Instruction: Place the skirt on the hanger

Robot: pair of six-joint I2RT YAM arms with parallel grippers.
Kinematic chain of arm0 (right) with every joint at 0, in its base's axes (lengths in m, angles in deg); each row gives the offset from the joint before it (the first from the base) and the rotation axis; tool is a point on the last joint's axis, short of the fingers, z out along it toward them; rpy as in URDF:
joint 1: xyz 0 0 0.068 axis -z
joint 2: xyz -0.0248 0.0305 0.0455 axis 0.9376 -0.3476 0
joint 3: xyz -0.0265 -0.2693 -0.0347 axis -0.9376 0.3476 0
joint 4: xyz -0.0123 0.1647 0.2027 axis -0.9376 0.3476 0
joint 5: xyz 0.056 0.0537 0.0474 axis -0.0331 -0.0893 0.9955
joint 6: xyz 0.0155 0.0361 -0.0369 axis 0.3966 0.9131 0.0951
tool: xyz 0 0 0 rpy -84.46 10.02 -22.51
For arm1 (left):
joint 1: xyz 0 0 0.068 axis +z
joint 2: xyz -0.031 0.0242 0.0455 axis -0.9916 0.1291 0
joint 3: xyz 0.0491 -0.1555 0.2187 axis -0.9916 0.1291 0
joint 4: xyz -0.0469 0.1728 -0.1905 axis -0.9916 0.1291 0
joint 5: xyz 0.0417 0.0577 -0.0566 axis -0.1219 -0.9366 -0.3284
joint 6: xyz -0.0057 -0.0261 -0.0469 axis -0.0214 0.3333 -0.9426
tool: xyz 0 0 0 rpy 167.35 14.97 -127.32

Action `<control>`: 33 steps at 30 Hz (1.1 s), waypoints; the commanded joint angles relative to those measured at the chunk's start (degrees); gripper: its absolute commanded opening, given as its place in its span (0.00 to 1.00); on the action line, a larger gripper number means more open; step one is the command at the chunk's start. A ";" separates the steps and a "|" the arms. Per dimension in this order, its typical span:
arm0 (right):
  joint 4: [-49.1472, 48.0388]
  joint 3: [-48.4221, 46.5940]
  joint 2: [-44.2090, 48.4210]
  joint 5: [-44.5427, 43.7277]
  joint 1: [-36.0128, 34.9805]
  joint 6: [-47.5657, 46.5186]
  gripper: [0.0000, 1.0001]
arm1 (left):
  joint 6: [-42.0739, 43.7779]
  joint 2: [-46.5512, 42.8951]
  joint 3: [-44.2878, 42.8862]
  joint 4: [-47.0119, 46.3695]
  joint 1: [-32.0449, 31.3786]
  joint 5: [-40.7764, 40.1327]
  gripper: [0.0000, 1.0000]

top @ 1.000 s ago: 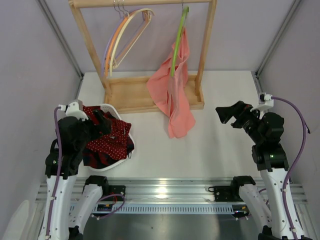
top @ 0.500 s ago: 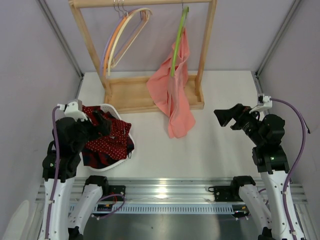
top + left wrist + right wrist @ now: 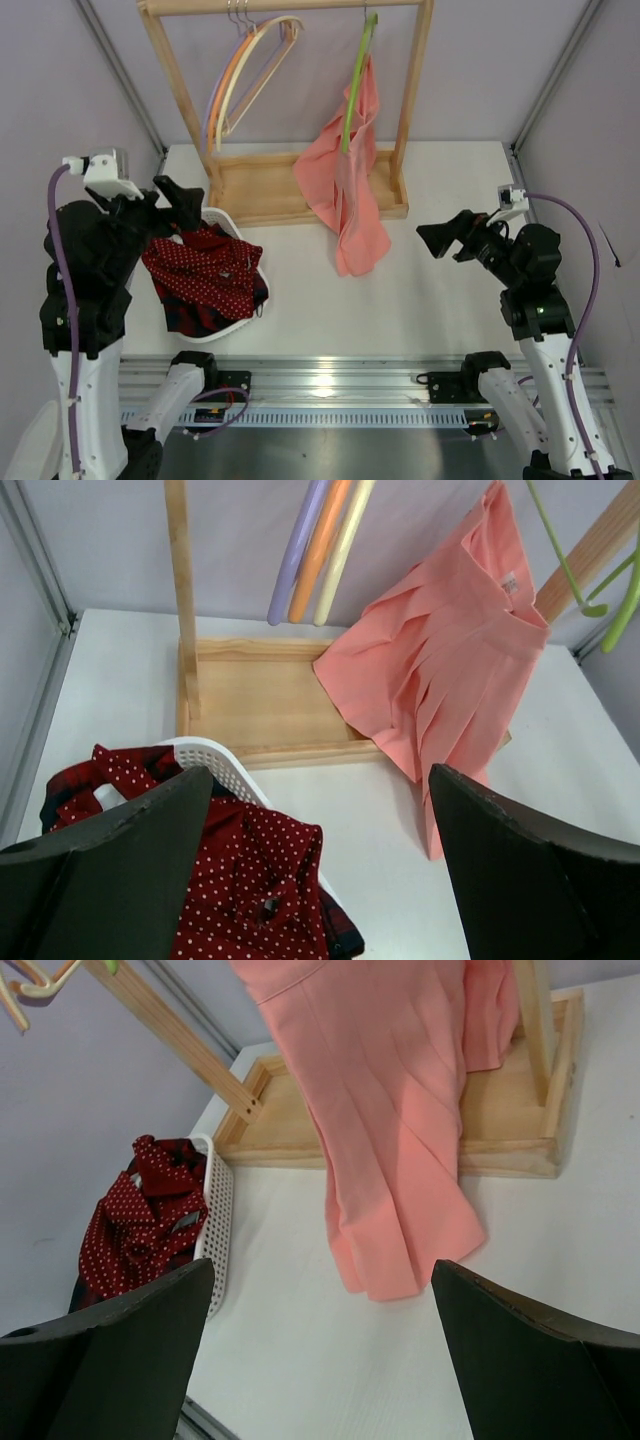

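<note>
Left hand point(image 3: 172, 208): jaws wide apart and nothing between them! It hovers over the far-left rim of the basket point(image 3: 236, 224), and from the wrist view it looks down on red dotted cloth.
Right hand point(image 3: 438, 236): also spread wide and empty, up in the air over the right side of the surface point(image 3: 450, 180), fingers pointing left toward the pink cloth point(image 3: 350, 190).
Skirt point(image 3: 205, 272): crumpled in the white basket at the near-left of the surface, lying on a darker plaid garment point(image 3: 185, 315) that peeks out at the near edge. Neither hand touches it.
Hanger point(image 3: 243, 75): up on the top rail of the wooden rack point(image 3: 405, 100), at the left end, bunched against the orange and lilac hangers. It is bare.
Pink cloth: draped from the lime-green hanger point(image 3: 355, 80) on the right of the rail, its hem spilling past the rack's base onto the surface.
Skirt to hanger: well apart.
</note>
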 commanded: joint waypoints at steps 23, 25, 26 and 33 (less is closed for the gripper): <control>-5.16 0.57 -10.58 -24.78 -33.70 -0.94 0.99 | -19.86 -1.67 35.93 -2.91 0.01 -9.11 0.89; -4.81 0.57 -10.58 -25.58 -33.62 -0.77 0.99 | -16.08 -0.79 37.35 -6.53 -0.08 -5.23 0.83; -4.03 0.48 -10.49 -25.58 -33.70 -0.77 0.99 | -15.55 0.70 37.01 -6.27 -0.69 -6.09 0.81; -3.32 0.92 -8.82 -31.29 -33.70 -0.50 0.99 | -11.77 5.37 38.31 -5.65 -2.10 -7.68 0.79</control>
